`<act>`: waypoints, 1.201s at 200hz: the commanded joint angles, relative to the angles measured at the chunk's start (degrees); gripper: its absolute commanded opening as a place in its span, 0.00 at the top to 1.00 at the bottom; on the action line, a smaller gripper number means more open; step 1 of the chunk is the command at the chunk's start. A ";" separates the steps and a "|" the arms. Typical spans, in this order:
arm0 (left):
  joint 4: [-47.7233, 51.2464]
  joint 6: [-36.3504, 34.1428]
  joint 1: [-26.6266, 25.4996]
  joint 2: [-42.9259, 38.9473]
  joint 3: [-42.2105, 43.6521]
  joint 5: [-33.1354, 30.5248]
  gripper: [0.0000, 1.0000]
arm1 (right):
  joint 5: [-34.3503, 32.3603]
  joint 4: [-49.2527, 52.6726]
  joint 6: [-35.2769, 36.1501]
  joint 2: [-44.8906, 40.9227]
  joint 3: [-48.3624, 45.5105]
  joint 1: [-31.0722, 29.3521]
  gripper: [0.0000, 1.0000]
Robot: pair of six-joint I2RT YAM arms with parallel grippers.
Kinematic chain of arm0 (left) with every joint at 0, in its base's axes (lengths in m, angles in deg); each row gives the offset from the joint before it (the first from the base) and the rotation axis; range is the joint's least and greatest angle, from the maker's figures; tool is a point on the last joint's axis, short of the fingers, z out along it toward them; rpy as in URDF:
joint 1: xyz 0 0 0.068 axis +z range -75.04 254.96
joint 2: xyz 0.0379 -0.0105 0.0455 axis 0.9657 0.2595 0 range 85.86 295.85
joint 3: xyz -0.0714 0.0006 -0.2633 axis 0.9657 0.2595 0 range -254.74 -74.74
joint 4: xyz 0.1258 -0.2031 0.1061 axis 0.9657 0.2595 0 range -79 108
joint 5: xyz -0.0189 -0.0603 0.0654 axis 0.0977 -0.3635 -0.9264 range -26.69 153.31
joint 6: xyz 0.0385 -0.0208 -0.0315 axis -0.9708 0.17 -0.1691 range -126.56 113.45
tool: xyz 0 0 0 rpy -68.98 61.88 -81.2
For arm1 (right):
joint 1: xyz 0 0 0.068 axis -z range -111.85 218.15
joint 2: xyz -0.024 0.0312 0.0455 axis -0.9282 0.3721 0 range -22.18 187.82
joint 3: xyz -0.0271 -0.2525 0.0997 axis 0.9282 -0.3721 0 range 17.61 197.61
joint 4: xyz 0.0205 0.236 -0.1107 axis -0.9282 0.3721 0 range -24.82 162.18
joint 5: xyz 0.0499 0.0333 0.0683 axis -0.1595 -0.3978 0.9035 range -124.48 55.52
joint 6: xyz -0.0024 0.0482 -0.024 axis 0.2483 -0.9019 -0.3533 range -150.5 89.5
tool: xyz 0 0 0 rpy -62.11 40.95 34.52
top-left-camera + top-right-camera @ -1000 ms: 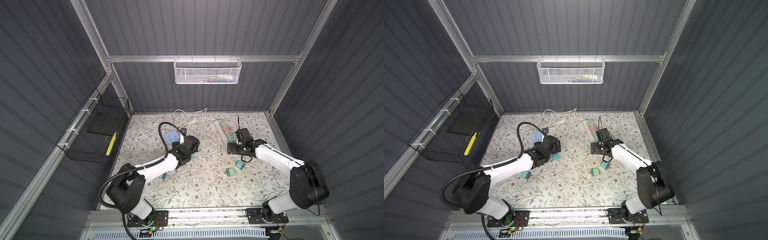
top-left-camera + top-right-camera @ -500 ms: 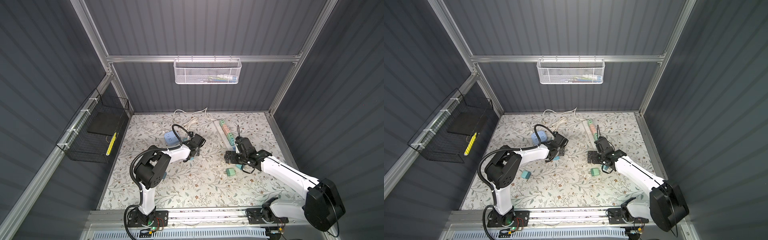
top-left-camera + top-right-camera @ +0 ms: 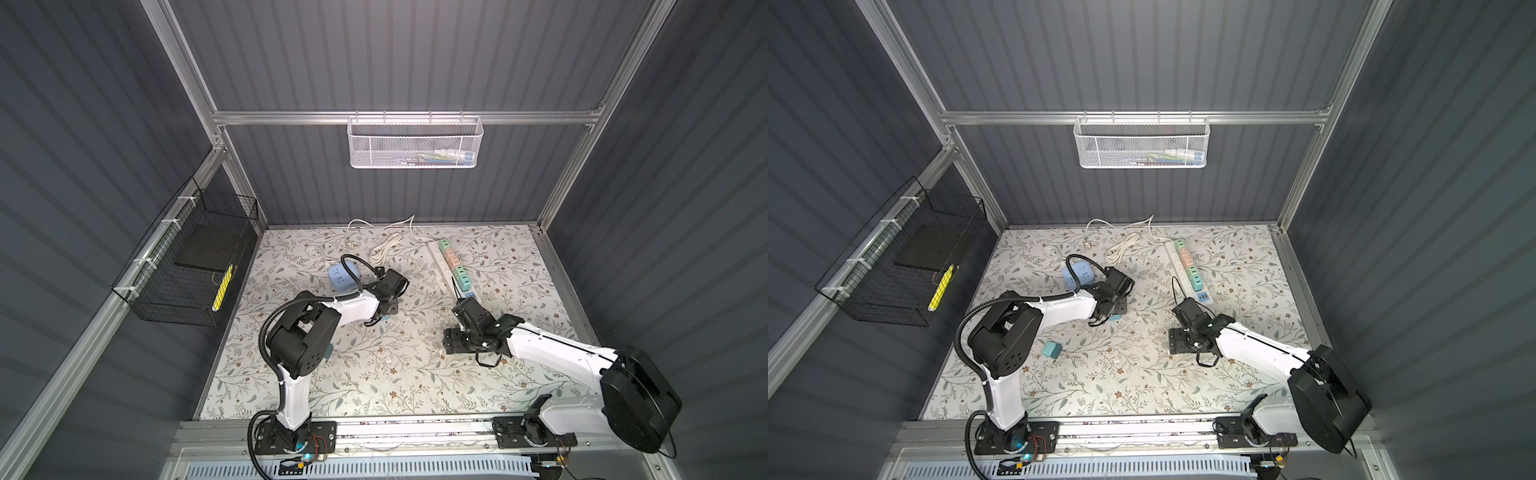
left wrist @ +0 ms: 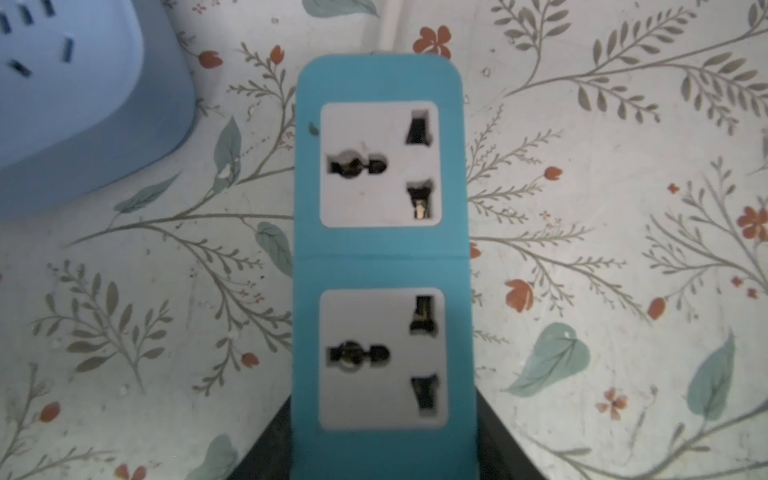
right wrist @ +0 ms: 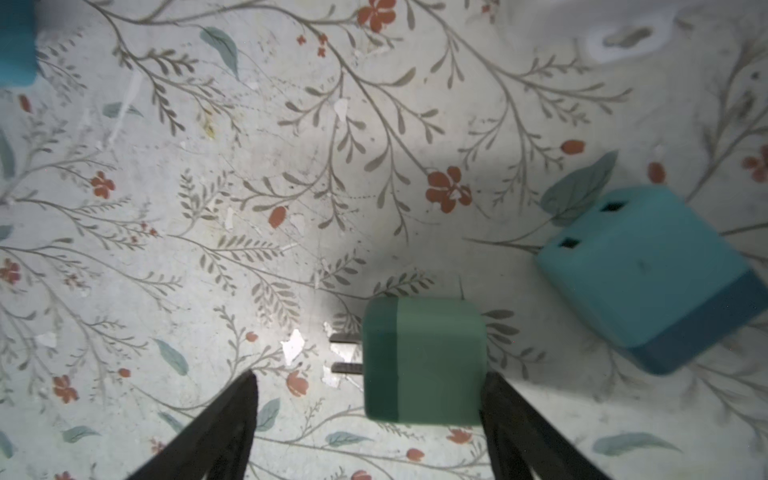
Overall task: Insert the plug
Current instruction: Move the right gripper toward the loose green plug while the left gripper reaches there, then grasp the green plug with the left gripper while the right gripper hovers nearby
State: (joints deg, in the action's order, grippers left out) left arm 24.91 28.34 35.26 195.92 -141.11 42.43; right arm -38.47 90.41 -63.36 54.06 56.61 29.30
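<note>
The green plug point(image 5: 424, 361) is lying flat on the floral mat point(image 5: 249, 187), sitting right between the fingers point(image 5: 232, 415) of the right gripper point(image 5: 370, 376). Those are standing wide open. One is touching the plug's back end and its partner is hanging clear of the prongs, so nothing's being held. Closing like this looks like it's going to pinch the prong tips, so I'd be turning the wrist and squeezing the body's sides instead. A teal cube point(image 5: 648, 274) is sitting nearby, so I'm avoiding bumping it. Across the mat, the left gripper point(image 4: 382, 395) is hugging the teal socket strip point(image 4: 380, 249) on both sides. It looks gripped and ready for bracing.
</note>
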 commanded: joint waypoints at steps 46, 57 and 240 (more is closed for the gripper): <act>0.62 12.50 -6.86 -2.90 4.79 1.25 0.55 | -4.46 0.10 -0.82 -1.66 -3.43 -0.50 0.28; 2.23 14.32 -8.90 -2.53 3.68 -0.51 0.54 | -4.28 -1.03 -0.22 -1.62 -3.75 -0.48 0.30; -0.45 8.65 -12.10 -13.91 5.06 -10.47 0.24 | 1.15 -7.35 7.02 5.34 -0.09 -3.70 0.49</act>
State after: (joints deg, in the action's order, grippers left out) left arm 26.70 43.75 23.50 191.00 -138.75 38.34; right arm -38.47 84.44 -59.34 56.45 54.49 27.07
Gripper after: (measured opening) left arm 0.753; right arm 0.514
